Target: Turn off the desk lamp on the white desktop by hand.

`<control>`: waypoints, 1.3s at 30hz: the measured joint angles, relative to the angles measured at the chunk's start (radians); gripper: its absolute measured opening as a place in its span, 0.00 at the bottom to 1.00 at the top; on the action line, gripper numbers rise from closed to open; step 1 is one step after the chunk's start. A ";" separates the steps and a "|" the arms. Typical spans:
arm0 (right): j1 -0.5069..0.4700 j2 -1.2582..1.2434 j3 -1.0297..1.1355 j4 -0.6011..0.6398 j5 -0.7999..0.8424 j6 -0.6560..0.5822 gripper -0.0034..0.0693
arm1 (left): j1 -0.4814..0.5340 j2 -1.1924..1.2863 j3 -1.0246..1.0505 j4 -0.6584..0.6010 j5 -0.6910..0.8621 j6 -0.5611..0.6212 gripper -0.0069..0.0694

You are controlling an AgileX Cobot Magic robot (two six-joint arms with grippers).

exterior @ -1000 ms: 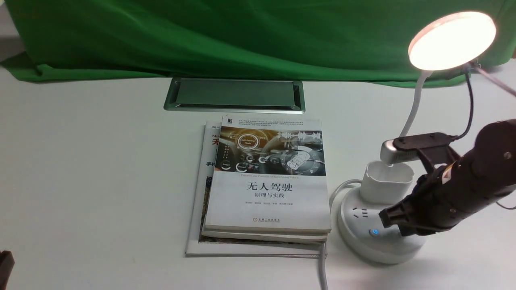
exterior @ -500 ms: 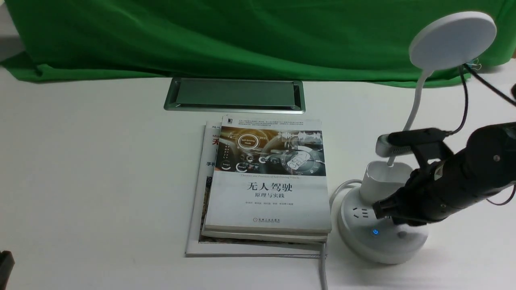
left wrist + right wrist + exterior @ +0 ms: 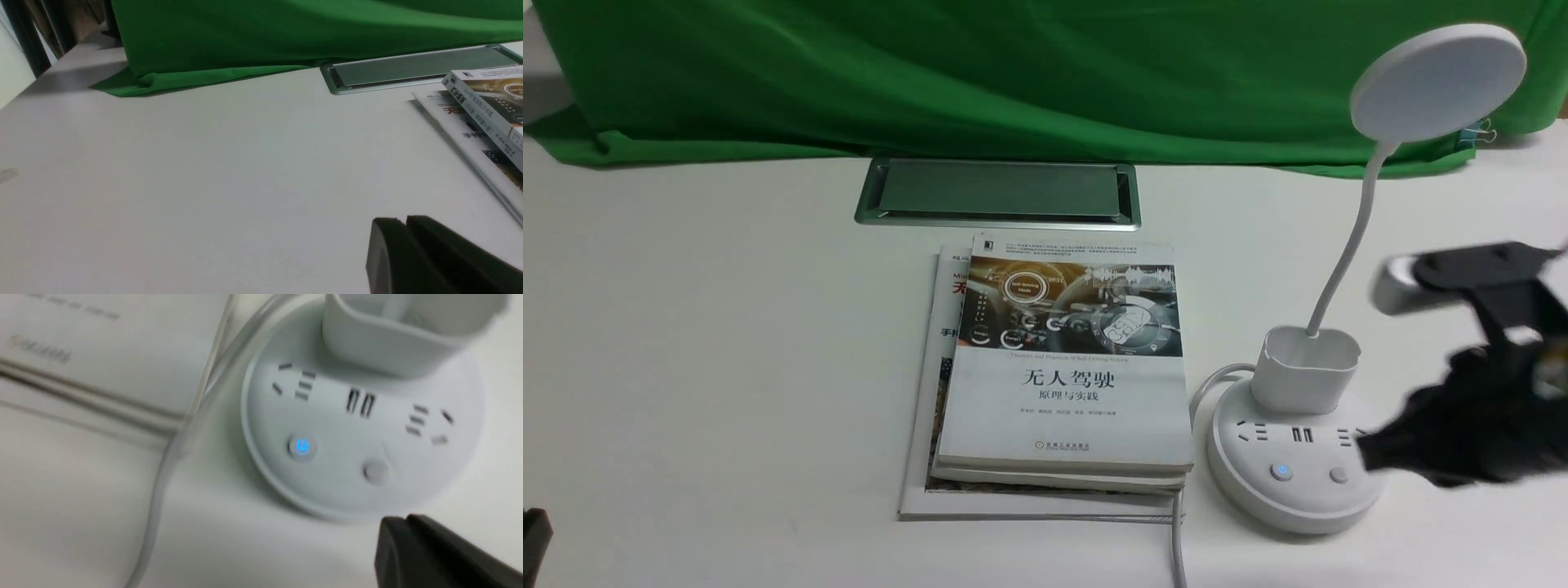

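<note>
The white desk lamp stands at the right of the white desktop (image 3: 727, 343). Its disc head (image 3: 1437, 82) is dark. Its round base (image 3: 1294, 478) has sockets, a blue-lit button (image 3: 1283, 471) and a plain button (image 3: 1338, 475); the base also shows in the right wrist view (image 3: 359, 433). My right gripper (image 3: 1368, 453) is shut and empty, blurred, just right of the base and clear of it; its tip shows in the right wrist view (image 3: 404, 520). My left gripper (image 3: 404, 220) is shut and empty over bare desktop, only an edge (image 3: 533, 535) showing in the front view.
A stack of books (image 3: 1062, 367) lies left of the lamp base. A white cord (image 3: 1176, 539) runs from the base toward the front edge. A silver-framed hatch (image 3: 998, 194) sits behind the books. Green cloth (image 3: 980, 73) covers the back.
The lamp head was lit one second ago and is now dark. My right gripper was on the base's plain button, then lifted and pulled back to the right, off the base.
</note>
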 joint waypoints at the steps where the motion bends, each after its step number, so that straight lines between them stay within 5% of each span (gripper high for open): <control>1: 0.000 -0.051 0.022 0.000 0.006 0.000 0.11 | 0.000 0.000 0.000 0.000 0.000 0.000 0.12; 19: -0.002 -0.454 0.106 -0.005 -0.023 0.000 0.14 | 0.000 0.000 0.000 0.000 0.001 -0.001 0.12; 32: -0.259 -1.038 0.687 -0.011 -0.470 -0.130 0.11 | 0.000 0.000 0.000 0.000 0.000 0.000 0.12; 39: -0.282 -1.185 0.741 -0.012 -0.426 -0.192 0.10 | 0.000 0.000 0.000 0.000 -0.002 0.000 0.12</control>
